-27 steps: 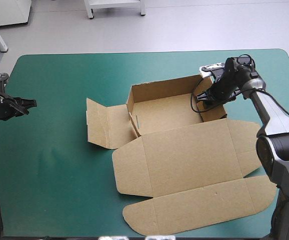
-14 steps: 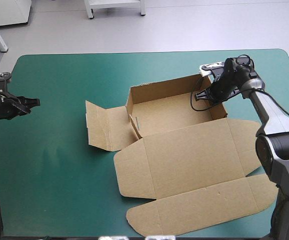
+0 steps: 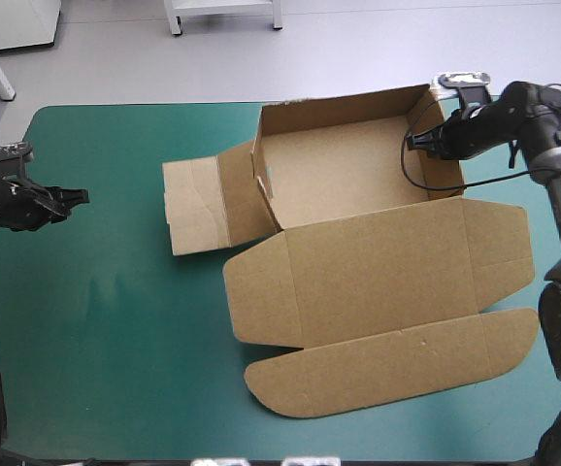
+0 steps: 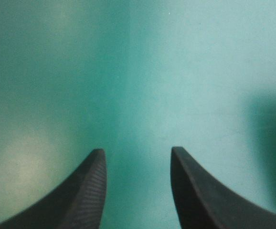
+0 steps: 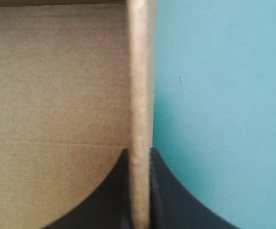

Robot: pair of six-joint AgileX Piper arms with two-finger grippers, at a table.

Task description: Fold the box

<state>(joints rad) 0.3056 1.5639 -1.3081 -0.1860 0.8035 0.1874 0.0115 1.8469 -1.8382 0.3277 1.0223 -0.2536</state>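
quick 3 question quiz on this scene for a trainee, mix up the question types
1. True or false: the left end effector is shut on the box.
2. What does the right end effector clamp? A: the box's right wall. B: the front flap. C: nothing.
3. Fill the gap: the lid lies ___ on the teal-green cover, on the tray's near side.

Key: 1 false, it is open over bare cover, away from the box. 2 A. 3 flat.
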